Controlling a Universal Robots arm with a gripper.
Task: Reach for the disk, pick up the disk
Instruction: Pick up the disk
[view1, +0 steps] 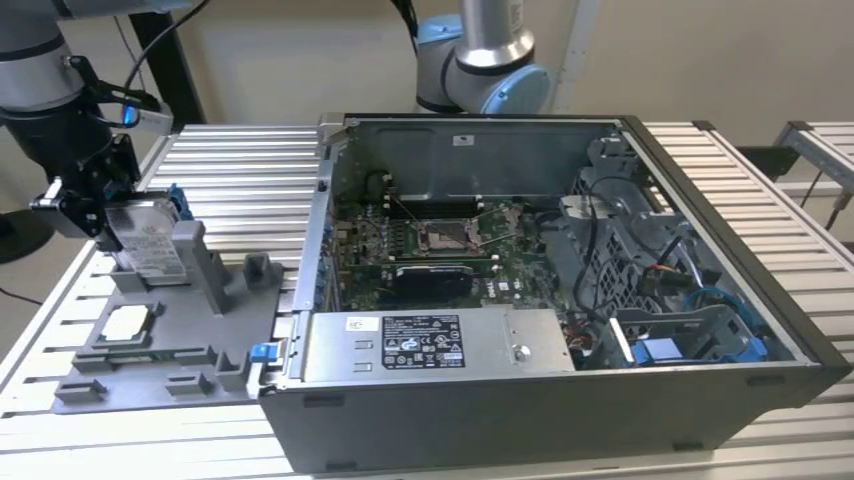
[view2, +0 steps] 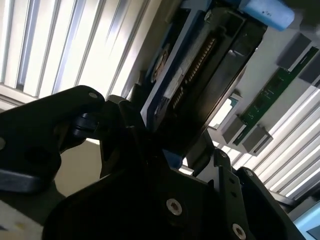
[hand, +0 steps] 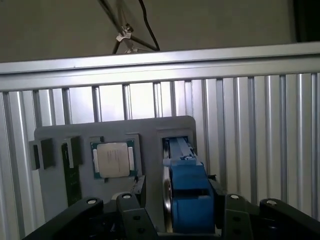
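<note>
The disk (view1: 144, 242) is a silver drive with a white label and a blue frame. It stands on edge, slightly tilted, in a slot of the grey fixture tray (view1: 160, 345) at the exterior view's left. My gripper (view1: 114, 215) comes down on its upper end. In the first wrist view the blue edge of the disk (hand: 187, 192) sits between my black fingers (hand: 137, 200), with my gripper (hand: 177, 202) open around it. The second wrist view shows the disk's dark connector edge (view2: 210, 75) between the fingers of my gripper (view2: 170, 145). Its lower end is hidden by the tray.
A small square chip (hand: 114, 159) lies in a tray pocket beside the disk, with a green memory stick (hand: 71, 172) further along. An open computer case (view1: 721, 300) holding a grey power-supply box (view1: 427, 345) fills the middle. A second arm (view1: 481, 60) stands behind. The table (view1: 240, 160) is slatted metal.
</note>
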